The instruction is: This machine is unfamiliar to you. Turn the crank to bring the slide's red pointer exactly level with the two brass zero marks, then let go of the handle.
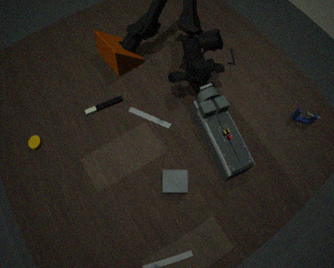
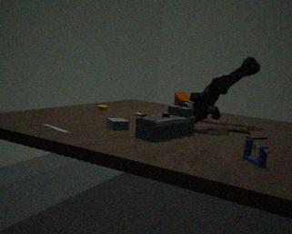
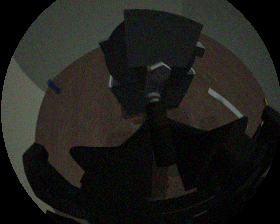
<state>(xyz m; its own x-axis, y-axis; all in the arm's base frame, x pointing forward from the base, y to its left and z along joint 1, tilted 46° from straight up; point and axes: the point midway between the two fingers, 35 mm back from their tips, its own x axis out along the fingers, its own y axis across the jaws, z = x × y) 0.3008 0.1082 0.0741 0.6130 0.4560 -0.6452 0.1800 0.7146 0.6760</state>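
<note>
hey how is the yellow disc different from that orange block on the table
The yellow disc is round, while the orange block is wedge-like with straight edges. The disc is low and flat; the block stands taller. The disc is also smaller than the block. Both rest on the table.

The six-joint arm (image 1: 192, 49) (image 2: 226, 83) reaches down to the machine's crank end — its parallel-jaw gripper (image 1: 198, 84) (image 2: 197, 117) (image 3: 155, 121) closed around the dark handle there.
</note>
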